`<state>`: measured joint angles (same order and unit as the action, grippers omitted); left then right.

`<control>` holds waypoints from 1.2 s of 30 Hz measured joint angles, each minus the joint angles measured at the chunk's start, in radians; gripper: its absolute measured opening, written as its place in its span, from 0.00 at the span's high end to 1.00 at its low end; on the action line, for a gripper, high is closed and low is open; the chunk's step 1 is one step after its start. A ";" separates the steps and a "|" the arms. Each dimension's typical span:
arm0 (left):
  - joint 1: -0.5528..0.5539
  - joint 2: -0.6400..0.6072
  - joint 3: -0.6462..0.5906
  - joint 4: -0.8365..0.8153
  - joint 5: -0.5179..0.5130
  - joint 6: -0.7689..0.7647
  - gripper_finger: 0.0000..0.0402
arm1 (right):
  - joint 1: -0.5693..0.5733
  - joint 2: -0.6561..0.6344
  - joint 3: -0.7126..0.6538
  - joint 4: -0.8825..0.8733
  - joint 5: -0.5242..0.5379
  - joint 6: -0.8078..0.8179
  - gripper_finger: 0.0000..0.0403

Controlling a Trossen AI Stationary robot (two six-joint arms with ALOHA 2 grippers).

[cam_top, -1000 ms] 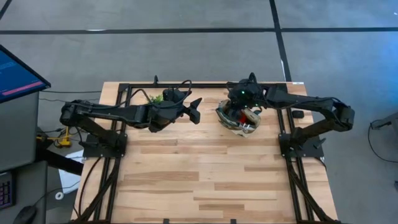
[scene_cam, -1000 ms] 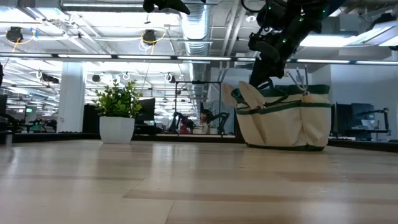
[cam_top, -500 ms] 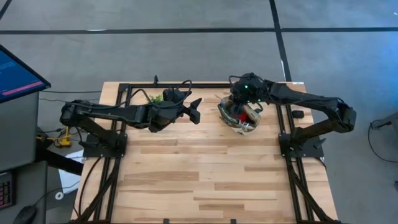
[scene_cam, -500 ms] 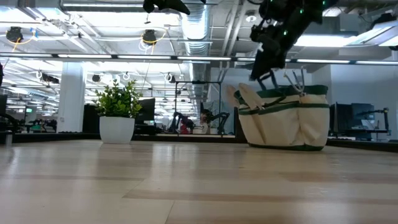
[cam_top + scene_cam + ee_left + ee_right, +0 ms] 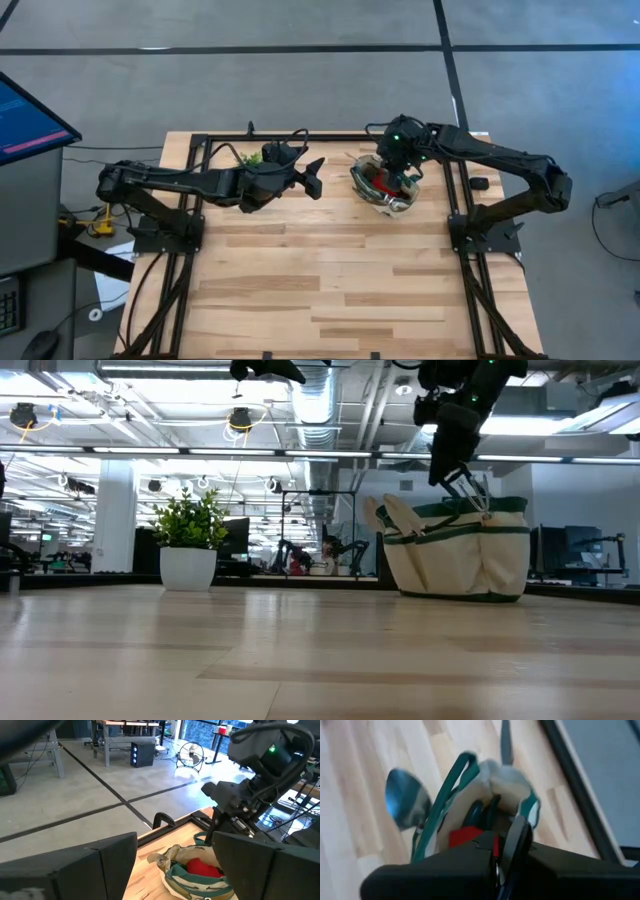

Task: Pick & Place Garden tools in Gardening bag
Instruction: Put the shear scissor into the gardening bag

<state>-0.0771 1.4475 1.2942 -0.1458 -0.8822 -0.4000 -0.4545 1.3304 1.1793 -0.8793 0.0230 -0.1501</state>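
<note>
From my remote seat, light fell evenly from overhead, and the pale wooden slatted table (image 5: 330, 280) showed only soft shadows under the arms. Level across it, ceiling strip lights glared white. Just beyond the right arm's closed jaws, the cream fabric bag with green trim (image 5: 485, 785) was blurred.

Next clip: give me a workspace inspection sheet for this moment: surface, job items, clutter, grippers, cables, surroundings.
Surface: pale wooden plank table, framed by black rails.
Job's things: cream fabric gardening bag with green trim upright at the back; red piece and dark shears inside; metal trowel blade in an outer pocket.
Clutter: small green potted plant in white pot, apart from the bag.
Grippers: right gripper shut, above the bag mouth; left gripper open, beside the bag.
Cables: black leads along the arms.
Surroundings: grey floor, monitor, office behind.
</note>
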 joint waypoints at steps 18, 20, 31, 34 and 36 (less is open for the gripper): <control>0.000 0.000 0.000 -0.007 0.000 0.000 0.39 | 0.016 0.173 -0.024 0.013 -0.057 -0.014 0.99; 0.000 0.000 0.000 -0.008 0.000 0.000 0.39 | 0.016 0.189 -0.023 0.036 -0.056 -0.016 0.99; 0.005 0.000 0.000 -0.011 0.000 -0.001 0.39 | -0.007 0.178 -0.023 0.084 -0.019 -0.018 0.79; 0.006 0.000 0.000 -0.011 0.000 -0.001 0.39 | -0.019 0.168 -0.023 0.081 -0.018 -0.018 0.72; 0.006 0.000 0.000 -0.011 0.000 -0.001 0.39 | -0.028 0.154 -0.023 0.071 -0.018 -0.023 0.67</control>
<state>-0.0715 1.4475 1.2942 -0.1566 -0.8822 -0.4007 -0.4821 1.4848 1.1561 -0.8086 0.0048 -0.1733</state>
